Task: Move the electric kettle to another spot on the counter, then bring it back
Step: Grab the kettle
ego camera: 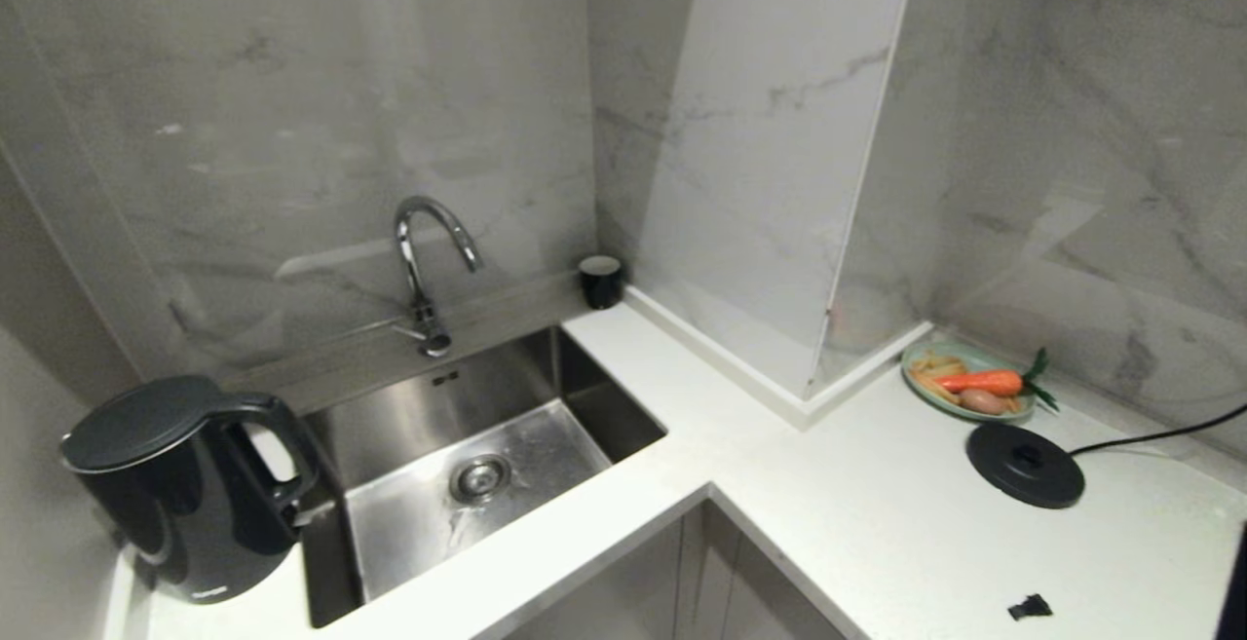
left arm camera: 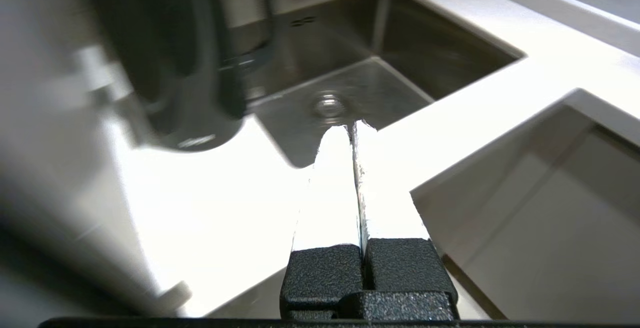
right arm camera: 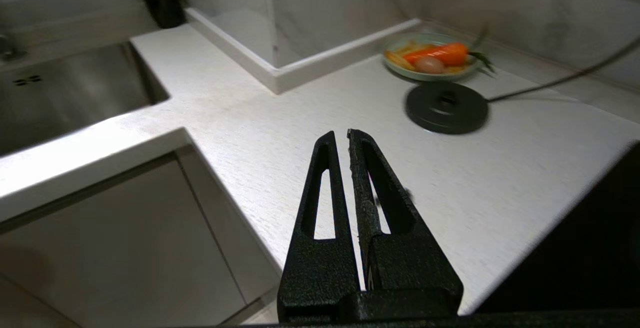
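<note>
Glossy black kettle (ego camera: 185,489), loop handle toward sink (ego camera: 546,396), upright on counter (ego camera: 877,523) left of it. Left gripper (left arm camera: 352,128) pressed closed, empty, above counter edge. Right gripper (right arm camera: 342,138) closed, empty, over counter.

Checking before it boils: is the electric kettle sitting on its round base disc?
No. The electric kettle stands left of the sink, while the base disc lies bare beside the plate.

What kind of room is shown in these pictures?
Most likely a home kitchen: a steel sink with a faucet is set in a white counter, and an electric kettle stands beside it.
</note>
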